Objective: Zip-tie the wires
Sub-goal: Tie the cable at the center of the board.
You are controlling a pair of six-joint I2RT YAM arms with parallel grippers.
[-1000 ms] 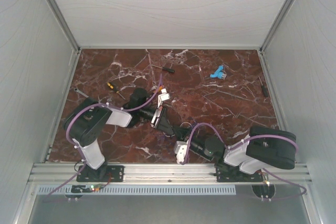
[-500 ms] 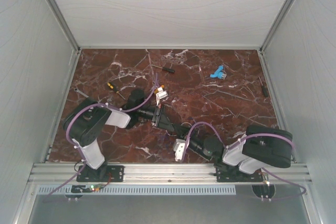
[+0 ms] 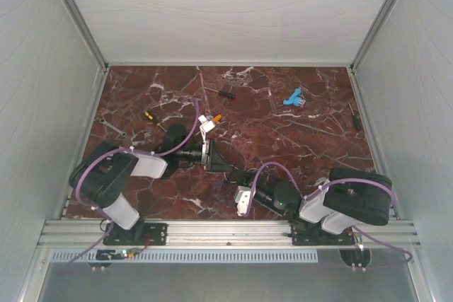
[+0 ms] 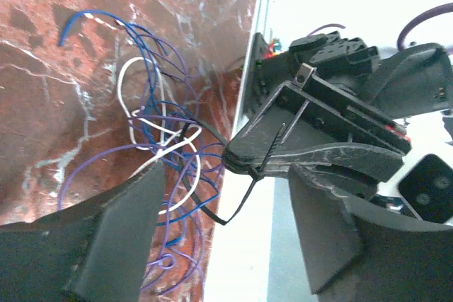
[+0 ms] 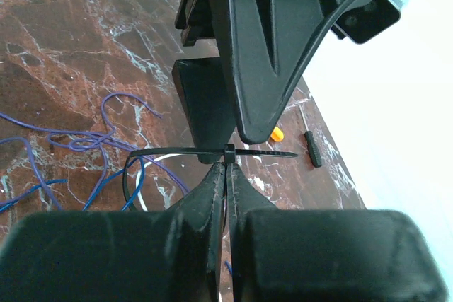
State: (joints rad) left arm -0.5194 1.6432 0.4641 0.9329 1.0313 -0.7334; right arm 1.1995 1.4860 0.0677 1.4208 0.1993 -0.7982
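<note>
**Left hand** (image 4: 226, 175): fingers spread wide apart and gripping nothing. It lies low over the table (image 3: 318, 146), pointing toward the right hand. The zip tie's loop sits in the gap between its fingers.

**Wires** (image 4: 166, 139): thin purple, blue and white strands in loose overlapping loops. They lie on the table near its front edge, just beside both hands.

**Zip tie** (image 5: 205, 153): black. Its strap loops through the tangle, but how many strands it encloses cannot be told. The free tail points toward the left hand's finger.

**Right hand** (image 5: 226, 167): fingers pressed together, clamped on the zip tie at its head and meeting the left hand tip to tip.

**Surroundings, left to right in the top view:**
- Yellow-and-black screwdriver (image 3: 148, 116), well apart from the wires.
- Black screwdriver (image 3: 226, 93), toward the far edge.
- Blue piece (image 3: 292, 98).
- Dark screwdriver (image 3: 355, 118), by the right wall.

**Right wrist view:** an orange-handled screwdriver (image 5: 277, 133) and a black-handled screwdriver (image 5: 310, 148) lie beyond the left hand.
</note>
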